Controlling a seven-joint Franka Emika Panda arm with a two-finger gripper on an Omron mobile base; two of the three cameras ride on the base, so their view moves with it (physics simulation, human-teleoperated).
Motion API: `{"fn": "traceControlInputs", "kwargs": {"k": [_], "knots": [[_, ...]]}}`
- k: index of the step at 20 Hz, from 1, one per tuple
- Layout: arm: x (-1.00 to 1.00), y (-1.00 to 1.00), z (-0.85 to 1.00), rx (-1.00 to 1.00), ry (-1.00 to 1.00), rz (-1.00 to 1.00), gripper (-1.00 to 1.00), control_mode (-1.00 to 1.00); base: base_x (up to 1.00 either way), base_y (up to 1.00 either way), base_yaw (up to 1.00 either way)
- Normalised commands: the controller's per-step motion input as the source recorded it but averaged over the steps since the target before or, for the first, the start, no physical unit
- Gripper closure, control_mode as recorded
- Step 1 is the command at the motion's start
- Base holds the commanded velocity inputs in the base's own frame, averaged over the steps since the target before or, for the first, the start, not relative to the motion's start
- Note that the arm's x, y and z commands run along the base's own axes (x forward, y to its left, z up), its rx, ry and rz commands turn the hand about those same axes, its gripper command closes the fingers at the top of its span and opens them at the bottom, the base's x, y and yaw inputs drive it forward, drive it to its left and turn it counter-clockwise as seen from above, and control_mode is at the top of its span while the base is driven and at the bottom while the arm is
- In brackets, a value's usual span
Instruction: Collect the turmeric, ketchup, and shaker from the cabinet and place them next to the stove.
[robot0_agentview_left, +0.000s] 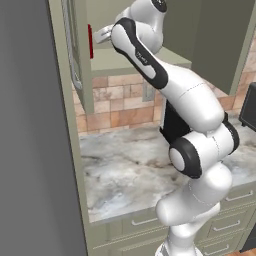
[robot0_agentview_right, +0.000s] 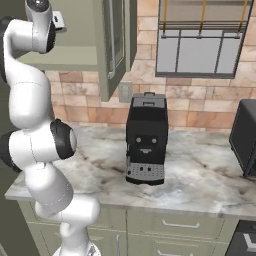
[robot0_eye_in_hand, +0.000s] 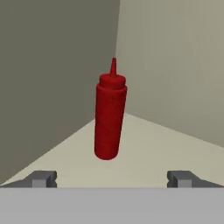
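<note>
In the hand view we see the gripper (robot0_eye_in_hand: 112, 179) with its two small grey finger tips (robot0_eye_in_hand: 43, 178) set wide apart at the bottom of the frame, nothing between them. Ahead of them, apart from both tips, the ketchup (robot0_eye_in_hand: 110, 114) stands upright on the pale inner shelf of the cabinet (robot0_eye_in_hand: 175, 65), near the back corner where two plain walls meet. The bottle is a smooth, matte red cylinder with a stepped shoulder and a narrow pointed nozzle; we read no label or writing on it.

From the left base view the hand is mostly hidden behind the arm's upper link, and we make out only a pale part of it reaching into the cabinet opening. There the ketchup shows as a thin red strip, the rest cut off by the open door's edge. The door carries a long metal bar handle (robot0_agentview_left: 73, 55). From the right base view the hand is hard to make out; a small grey piece past the arm's top joint is probably part of it.

Below the cabinet runs a brick-pattern backsplash (robot0_agentview_right: 175, 100) in tan and rust tones, over a marbled grey-white counter (robot0_agentview_right: 200, 175). A black coffee machine (robot0_agentview_right: 146, 137), boxy with a grey drip tray, stands on the counter. A dark appliance (robot0_agentview_right: 245, 137) is cut off at the right edge.
</note>
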Motion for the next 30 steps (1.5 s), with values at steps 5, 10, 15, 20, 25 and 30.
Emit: {"fn": "traceControlInputs", "kwargs": {"k": [5,10,15,20,25,30], "knots": [[0.10,0.02,0.00,0.00,0.00,0.00,-1.00,-1.00,0.00,0.00,0.00],[0.25,0.00,0.00,0.00,0.00,0.00,-1.00,-1.00,0.00,0.00,0.00],[0.23,0.08,-0.02,0.00,0.00,0.00,-1.00,-1.00,0.00,0.00,0.00],[0.11,0.27,-0.01,0.00,0.00,0.00,-1.00,-1.00,0.00,0.00,0.00],[0.15,0.18,0.00,0.00,0.00,0.00,-1.00,-1.00,0.00,0.00,0.00],[0.20,0.00,0.00,0.01,0.00,0.01,-1.00,-1.00,0.00,0.00,0.00]]}}
